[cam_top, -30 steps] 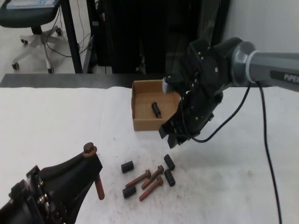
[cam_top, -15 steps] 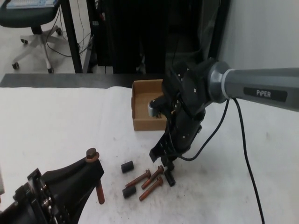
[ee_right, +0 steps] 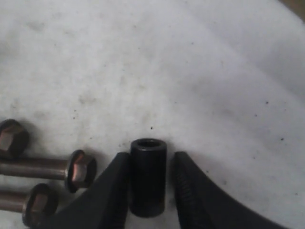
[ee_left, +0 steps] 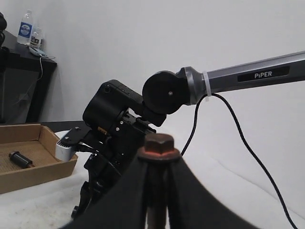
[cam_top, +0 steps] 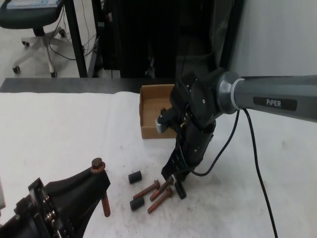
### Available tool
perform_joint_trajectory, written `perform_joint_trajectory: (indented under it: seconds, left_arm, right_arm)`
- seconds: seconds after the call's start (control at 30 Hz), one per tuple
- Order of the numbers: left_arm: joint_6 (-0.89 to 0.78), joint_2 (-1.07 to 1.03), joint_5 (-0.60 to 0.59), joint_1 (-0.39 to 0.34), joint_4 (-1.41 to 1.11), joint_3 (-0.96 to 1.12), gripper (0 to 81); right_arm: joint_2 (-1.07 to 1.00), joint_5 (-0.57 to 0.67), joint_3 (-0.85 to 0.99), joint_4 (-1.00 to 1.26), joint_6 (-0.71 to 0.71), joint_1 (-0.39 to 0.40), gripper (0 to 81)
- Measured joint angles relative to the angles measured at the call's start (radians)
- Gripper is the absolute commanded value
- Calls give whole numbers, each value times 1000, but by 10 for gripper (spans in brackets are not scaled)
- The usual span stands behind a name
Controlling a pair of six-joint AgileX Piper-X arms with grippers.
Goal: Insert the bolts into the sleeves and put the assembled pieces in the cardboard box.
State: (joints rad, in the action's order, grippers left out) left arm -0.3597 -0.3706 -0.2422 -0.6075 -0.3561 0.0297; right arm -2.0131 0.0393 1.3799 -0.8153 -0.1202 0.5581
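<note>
Left gripper (cam_top: 100,174) at the bench's near left, fingers pinching 1 bolt (cam_top: 97,163) upright, head on top. Right of it 2 loose sleeves (cam_top: 134,177), then 3 bolts (cam_top: 160,200) lying together on the white bench (cam_top: 59,129). Right gripper (ee_right: 150,160) low over that pile, fingers spread either side of 1 sleeve (ee_right: 148,179) (close, not clearly pressing it). Cardboard box (cam_top: 148,133) behind, with 1 assembled piece (ee_left: 20,160) inside.

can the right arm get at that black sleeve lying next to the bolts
Probably yes: the right arm has its jaws open on either side of the black sleeve, nothing else sits between them, and the nearest bolt lies off to one side.
</note>
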Motion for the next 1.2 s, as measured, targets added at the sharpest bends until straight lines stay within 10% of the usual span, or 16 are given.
perform_joint_trajectory:
  seconds: [0.13,0.23,0.6,0.8,1.2]
  left_arm:
    - [0,0,0,0,0,0,3]
    - [0,0,0,0,0,0,3]
    - [-8,0,0,0,6,16,3]
    - [-156,-23,-4,0,-104,60,3]
    - [-199,-522,-340,0,-412,354,3]
  right_arm:
    - [0,-12,0,-10,-7,0,270]
    - [0,-17,0,-11,-9,0,11]
    - [50,-4,-5,-40,2,0,8]
    - [278,362,-29,-32,120,-23,8]
    - [893,649,-530,421,225,-17,8]
